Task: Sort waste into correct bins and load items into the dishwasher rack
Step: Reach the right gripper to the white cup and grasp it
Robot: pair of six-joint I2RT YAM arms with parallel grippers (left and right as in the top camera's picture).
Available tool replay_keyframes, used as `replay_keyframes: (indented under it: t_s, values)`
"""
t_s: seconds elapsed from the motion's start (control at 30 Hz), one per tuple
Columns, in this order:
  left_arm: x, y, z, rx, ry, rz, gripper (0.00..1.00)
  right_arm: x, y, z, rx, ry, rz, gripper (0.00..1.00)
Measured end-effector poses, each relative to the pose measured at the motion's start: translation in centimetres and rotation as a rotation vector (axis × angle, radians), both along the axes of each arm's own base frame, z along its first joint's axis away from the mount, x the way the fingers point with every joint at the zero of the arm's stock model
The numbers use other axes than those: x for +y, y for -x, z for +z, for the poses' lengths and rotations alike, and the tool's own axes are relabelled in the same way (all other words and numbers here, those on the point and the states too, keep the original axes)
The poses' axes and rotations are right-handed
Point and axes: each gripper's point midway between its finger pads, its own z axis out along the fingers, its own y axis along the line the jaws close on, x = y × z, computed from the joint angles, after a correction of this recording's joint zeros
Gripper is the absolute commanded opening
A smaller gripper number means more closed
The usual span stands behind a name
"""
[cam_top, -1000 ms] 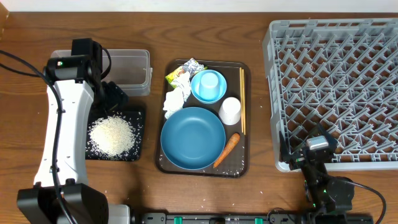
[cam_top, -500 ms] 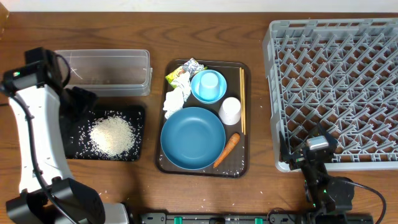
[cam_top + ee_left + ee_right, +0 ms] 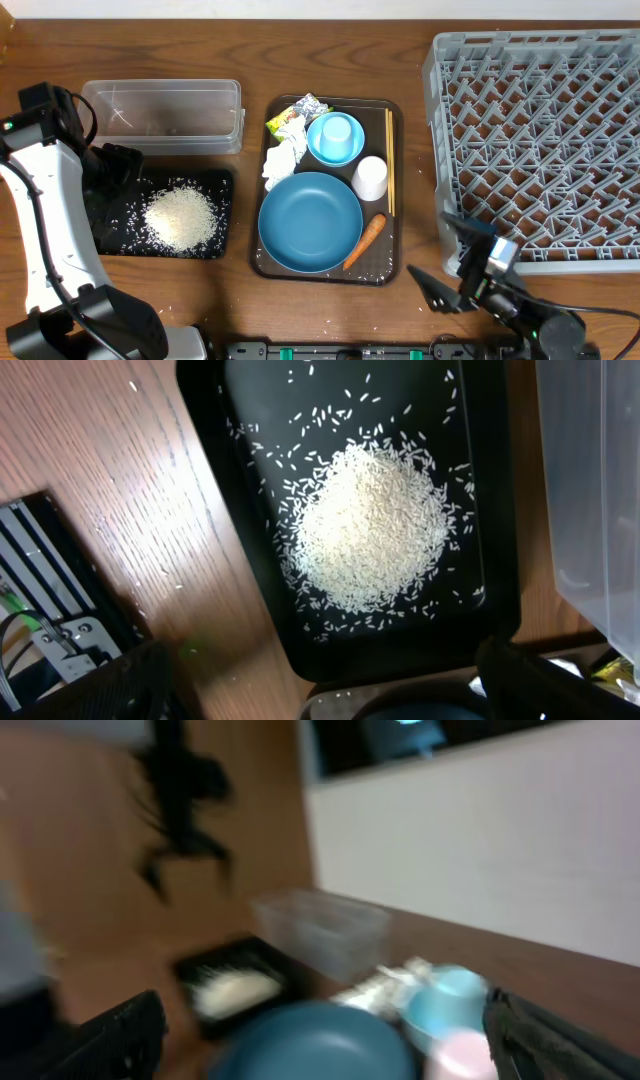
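White rice [image 3: 180, 217] lies piled in the black tray [image 3: 222, 240], with the clear tub [image 3: 165, 115] behind it. On the brown tray sit the dark blue plate [image 3: 310, 220], the carrot [image 3: 365, 240], a light blue cup in the light blue bowl [image 3: 335, 137], the white cup [image 3: 370, 178], chopsticks [image 3: 390, 160], the tissue [image 3: 283, 160] and the wrapper [image 3: 295, 113]. My left gripper [image 3: 118, 165] hangs open and empty by the black tray's left end, looking down on the rice [image 3: 370, 525]. My right gripper [image 3: 447, 262] stands open and empty at the rack's [image 3: 540, 140] near left corner, facing the plate [image 3: 310, 1040].
The brown serving tray [image 3: 395, 265] lies between the bins and the rack. A few loose grains are scattered on the wood in front of the black tray. The right wrist view is blurred by motion.
My left arm has swung left, off the clear tub. My right gripper has turned out from the rack's corner toward the brown tray, its fingers now spread in view.
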Motion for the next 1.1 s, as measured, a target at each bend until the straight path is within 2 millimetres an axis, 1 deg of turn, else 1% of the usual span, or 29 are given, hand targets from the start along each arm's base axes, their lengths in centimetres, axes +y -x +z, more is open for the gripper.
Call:
replay_keyframes:
  t_s: [0.1, 0.17, 0.3, 0.37, 0.47, 0.53, 0.6, 0.67, 0.7, 0.73, 0.77, 0.87, 0.9, 0.97, 1.0, 1.1]
  values:
    - [0.0, 0.0, 0.0, 0.0, 0.001, 0.002, 0.99, 0.3, 1.8, 2.5, -0.04, -0.069, 0.078, 0.99]
    - [0.0, 0.0, 0.0, 0.0, 0.001, 0.002, 0.99, 0.4, 2.4, 3.3, -0.04, -0.103, 0.107, 0.99]
    - [0.0, 0.0, 0.0, 0.0, 0.001, 0.003, 0.99, 0.4, 2.6, 3.9, 0.012, -0.142, 0.125, 0.99]
    - [0.0, 0.0, 0.0, 0.0, 0.001, 0.003, 0.99, 0.4, 2.6, 4.7, 0.023, -0.144, 0.126, 0.99]
    - [0.0, 0.0, 0.0, -0.001, 0.001, 0.002, 0.99, 0.4, 2.0, 6.3, 0.075, -0.127, 0.106, 0.99]
    - [0.0, 0.0, 0.0, -0.001, 0.001, 0.002, 0.99, 0.4, 1.2, 7.2, 0.122, -0.096, 0.086, 0.99]
    - [0.0, 0.0, 0.0, -0.001, 0.001, 0.003, 0.99, 0.4, -0.1, 8.1, 0.179, -0.052, 0.06, 0.99]
    - [0.0, 0.0, 0.0, 0.0, 0.001, 0.003, 0.99, 0.4, -1.8, 8.9, 0.235, -0.008, 0.034, 0.99]
    - [0.0, 0.0, 0.0, -0.001, 0.001, 0.003, 0.99, 0.4, -2.9, 9.3, 0.281, 0.021, 0.021, 0.99]
    - [0.0, 0.0, 0.0, 0.0, 0.001, 0.003, 0.99, 0.4, -3.5, 9.5, 0.282, 0.035, 0.013, 0.99]
    - [0.0, 0.0, 0.0, -0.001, 0.0, 0.002, 0.99, 0.3, -4.6, 9.5, 0.341, 0.058, -0.001, 0.99]
    - [0.0, 0.0, 0.0, 0.0, 0.001, 0.003, 0.99, 0.1, -7.8, 8.7, 0.488, 0.137, -0.047, 0.99]
    - [0.0, 0.0, 0.0, 0.0, 0.001, 0.003, 0.99, 0.0, -9.0, 8.3, 0.535, 0.169, -0.066, 0.99]
    - [0.0, 0.0, 0.0, -0.001, 0.0, 0.003, 0.99, 0.3, -10.7, 7.1, 0.618, 0.235, -0.091, 0.99]
    - [0.0, 0.0, 0.0, 0.0, 0.001, 0.003, 0.99, 0.9, -11.6, 6.0, 0.675, 0.297, -0.098, 0.99]
    - [0.0, 0.0, 0.0, 0.0, 0.0, 0.002, 0.99, 2.6, -13.3, 3.7, 0.755, 0.438, -0.127, 0.99]
